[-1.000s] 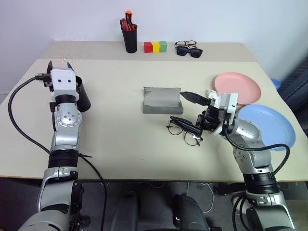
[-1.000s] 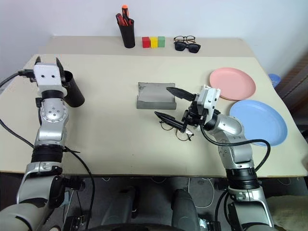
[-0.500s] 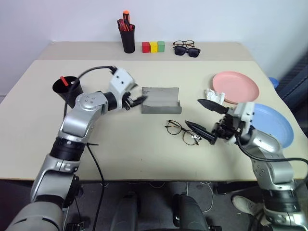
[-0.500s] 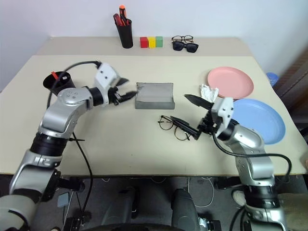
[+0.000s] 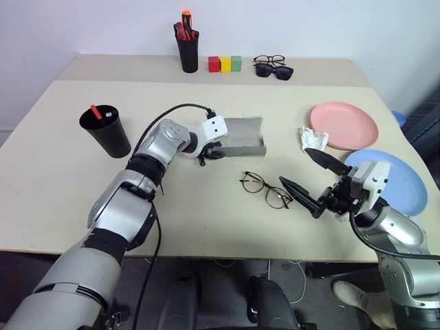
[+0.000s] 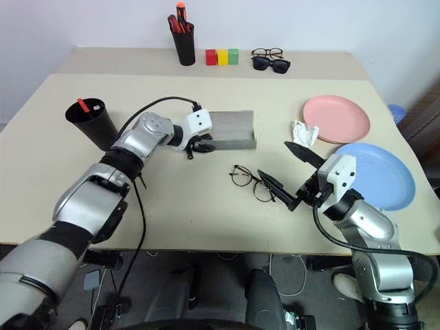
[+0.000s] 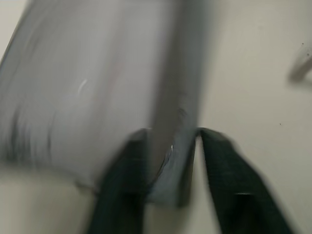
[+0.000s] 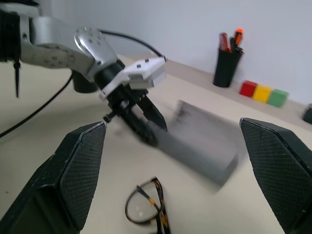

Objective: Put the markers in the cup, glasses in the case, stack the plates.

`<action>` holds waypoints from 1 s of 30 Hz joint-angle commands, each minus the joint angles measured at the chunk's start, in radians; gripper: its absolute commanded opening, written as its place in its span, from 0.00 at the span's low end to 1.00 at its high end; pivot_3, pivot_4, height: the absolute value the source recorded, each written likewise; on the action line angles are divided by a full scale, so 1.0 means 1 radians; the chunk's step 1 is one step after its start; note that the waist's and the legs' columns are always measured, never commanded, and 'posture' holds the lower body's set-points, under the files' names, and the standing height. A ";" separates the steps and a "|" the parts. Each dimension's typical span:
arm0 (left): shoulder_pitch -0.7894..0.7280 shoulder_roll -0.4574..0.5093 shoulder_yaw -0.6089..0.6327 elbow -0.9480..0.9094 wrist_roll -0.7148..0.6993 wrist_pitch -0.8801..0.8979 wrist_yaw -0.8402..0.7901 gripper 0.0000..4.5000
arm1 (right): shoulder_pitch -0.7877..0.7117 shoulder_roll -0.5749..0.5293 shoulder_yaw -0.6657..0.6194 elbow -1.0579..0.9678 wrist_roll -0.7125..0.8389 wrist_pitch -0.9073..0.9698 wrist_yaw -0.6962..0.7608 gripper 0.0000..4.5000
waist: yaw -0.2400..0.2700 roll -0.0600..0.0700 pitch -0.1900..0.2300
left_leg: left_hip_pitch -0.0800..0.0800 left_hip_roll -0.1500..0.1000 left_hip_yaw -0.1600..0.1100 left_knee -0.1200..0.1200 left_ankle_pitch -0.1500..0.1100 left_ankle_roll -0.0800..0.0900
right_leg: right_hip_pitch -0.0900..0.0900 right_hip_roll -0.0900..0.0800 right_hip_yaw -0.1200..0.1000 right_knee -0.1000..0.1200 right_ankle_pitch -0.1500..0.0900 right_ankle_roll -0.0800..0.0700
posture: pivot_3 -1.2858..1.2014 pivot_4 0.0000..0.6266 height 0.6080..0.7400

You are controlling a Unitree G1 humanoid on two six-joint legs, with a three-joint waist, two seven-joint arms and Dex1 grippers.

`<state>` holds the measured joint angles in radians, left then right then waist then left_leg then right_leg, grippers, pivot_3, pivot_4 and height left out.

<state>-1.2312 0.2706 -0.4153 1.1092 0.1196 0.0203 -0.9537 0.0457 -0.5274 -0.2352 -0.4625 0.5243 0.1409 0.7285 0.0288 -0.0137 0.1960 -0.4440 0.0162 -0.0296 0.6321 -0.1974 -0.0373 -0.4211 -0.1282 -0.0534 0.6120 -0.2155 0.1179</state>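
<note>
The grey case (image 5: 242,135) lies mid-table. My left gripper (image 5: 209,152) is at its left end, and the left wrist view shows the fingers (image 7: 122,180) closing on one wall of the case (image 7: 97,87). The thin wire-rimmed glasses (image 5: 265,190) lie on the table in front of the case. My right gripper (image 5: 293,165) hangs open just right of them, holding nothing. A red-capped marker (image 5: 97,112) stands in the black cup (image 5: 108,133) at the left. The pink plate (image 5: 344,125) and the blue plate (image 5: 395,180) lie side by side at the right.
A crumpled white paper (image 5: 312,138) lies by the pink plate. Along the back stand a black pen holder (image 5: 187,49) with red pens, three coloured blocks (image 5: 225,64), dark sunglasses (image 5: 273,71) and another pair of spectacles (image 5: 267,60).
My left arm swung from the cup across to the case and is closing on its left end. My right gripper drew back from the glasses, staying open.
</note>
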 commanded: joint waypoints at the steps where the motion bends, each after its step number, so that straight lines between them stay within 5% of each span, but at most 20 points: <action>1: -0.050 -0.012 0.027 0.050 0.023 -0.057 -0.025 0.01 | 0.023 0.005 -0.036 -0.070 0.002 -0.022 -0.032 1.00 | 0.001 0.000 0.000 | 0.000 0.000 0.000 0.000 0.000 0.000 | 0.000 0.000 0.000 0.000 -0.001 0.001 | 0.52 0.24 1.00; 12: 0.018 0.050 0.049 -0.079 0.015 -0.063 -0.304 0.01 | 0.025 0.005 -0.023 -0.071 -0.007 -0.032 -0.058 1.00 | 0.007 0.000 0.000 | 0.000 0.000 0.000 0.001 0.000 0.000 | 0.000 0.000 0.000 0.000 -0.001 -0.005 | 0.52 0.24 1.00; 21: 0.364 0.396 0.077 -0.768 -0.075 0.144 -0.592 0.01 | 0.011 0.002 -0.011 -0.036 -0.005 -0.038 -0.038 1.00 | -0.019 0.000 0.000 | 0.001 0.001 0.000 0.000 0.000 0.000 | 0.000 0.000 0.001 0.002 -0.001 -0.006 | 0.52 0.24 1.00; 30: 0.442 0.526 0.120 -0.972 -0.122 0.293 -0.571 0.01 | -0.012 0.005 0.003 -0.005 -0.011 -0.046 -0.024 1.00 | -0.015 0.001 0.000 | 0.001 0.001 0.000 0.003 0.000 0.000 | 0.002 0.000 0.001 0.002 -0.002 -0.006 | 0.52 0.24 1.00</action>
<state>-0.7871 0.7819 -0.3321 0.1820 0.0218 0.2940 -1.5292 0.0464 -0.5240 -0.2228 -0.4604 0.5138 0.1197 0.7009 0.0141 -0.0128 0.1958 -0.4429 0.0172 -0.0300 0.6351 -0.1971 -0.0371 -0.4189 -0.1280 -0.0525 0.6137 -0.2170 0.1117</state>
